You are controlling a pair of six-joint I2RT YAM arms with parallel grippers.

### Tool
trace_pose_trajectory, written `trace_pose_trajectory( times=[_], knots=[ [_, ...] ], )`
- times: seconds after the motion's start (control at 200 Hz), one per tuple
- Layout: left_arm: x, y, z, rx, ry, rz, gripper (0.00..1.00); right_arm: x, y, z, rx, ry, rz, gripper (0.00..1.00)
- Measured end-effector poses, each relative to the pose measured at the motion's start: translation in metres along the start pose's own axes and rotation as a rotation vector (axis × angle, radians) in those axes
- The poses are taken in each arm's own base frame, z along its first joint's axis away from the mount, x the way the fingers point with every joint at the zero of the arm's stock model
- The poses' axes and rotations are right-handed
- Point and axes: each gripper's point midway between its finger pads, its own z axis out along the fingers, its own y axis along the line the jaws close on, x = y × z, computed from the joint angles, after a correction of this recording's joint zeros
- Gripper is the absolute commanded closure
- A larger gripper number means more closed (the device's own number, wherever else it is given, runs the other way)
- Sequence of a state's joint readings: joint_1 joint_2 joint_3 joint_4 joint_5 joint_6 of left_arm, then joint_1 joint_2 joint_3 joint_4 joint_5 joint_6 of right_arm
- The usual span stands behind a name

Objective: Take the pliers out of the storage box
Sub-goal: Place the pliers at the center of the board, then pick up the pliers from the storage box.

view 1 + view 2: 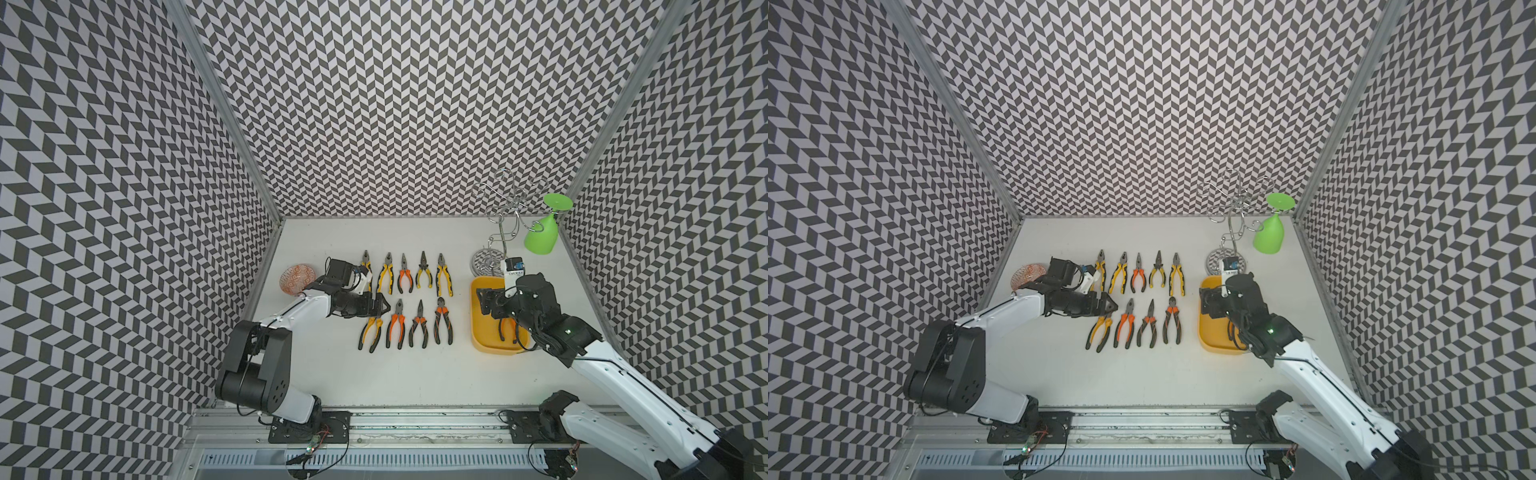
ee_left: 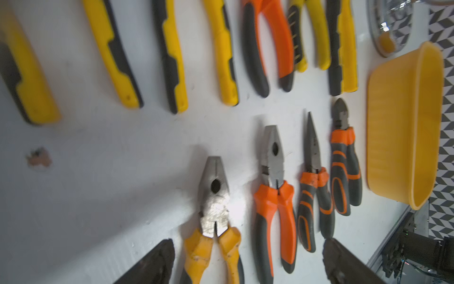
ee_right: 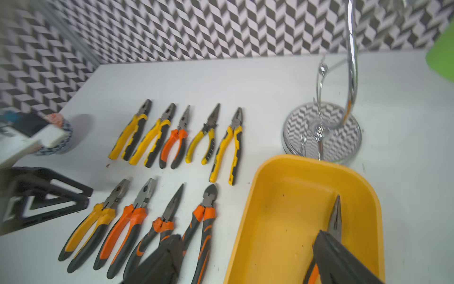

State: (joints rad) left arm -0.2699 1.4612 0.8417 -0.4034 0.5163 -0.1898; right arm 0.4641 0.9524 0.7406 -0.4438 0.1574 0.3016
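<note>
Bowl (image 1: 297, 279): round, orange pattern, L side of table (image 1: 415, 365), near L wall.
Chrome wire stand (image 1: 505, 224): rear R corner, round mirror base, curled hooks on top.
Green goblet (image 1: 541, 237): hangs upside down from a stand hook, foot up, tilted.
Table: white, matte.
Walls (image 1: 415, 104): b/w chevron print, 3 sides.
Alu rail (image 1: 415, 419): along front edge.

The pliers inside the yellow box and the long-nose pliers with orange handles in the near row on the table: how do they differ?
The boxed pliers lie in the storage box; the table pliers lie on the white table, in the near row. The right gripper hovers over the boxed pliers; no gripper is over the table pliers. Both have a long thin nose and orange-and-black handles.
</note>
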Motion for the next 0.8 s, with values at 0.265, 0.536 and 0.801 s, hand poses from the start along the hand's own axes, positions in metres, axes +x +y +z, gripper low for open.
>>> trace_pose_trajectory(
  times=[0.265, 0.536, 0.801],
  knots=[
    [-0.039, -0.077, -0.040, 0.095, -0.317, 0.378, 0.02, 0.045, -0.054, 0.030, 0.188, 0.240, 0.131, 0.47],
    [-0.060, -0.092, -0.064, 0.079, -0.469, 0.497, 0.02, 0.084, -0.065, 0.051, 0.237, 0.397, 0.197, 0.53],
    [-0.059, -0.090, -0.064, 0.070, -0.482, 0.510, 0.02, 0.130, -0.070, 0.060, 0.260, 0.496, 0.262, 0.68]
  ],
)
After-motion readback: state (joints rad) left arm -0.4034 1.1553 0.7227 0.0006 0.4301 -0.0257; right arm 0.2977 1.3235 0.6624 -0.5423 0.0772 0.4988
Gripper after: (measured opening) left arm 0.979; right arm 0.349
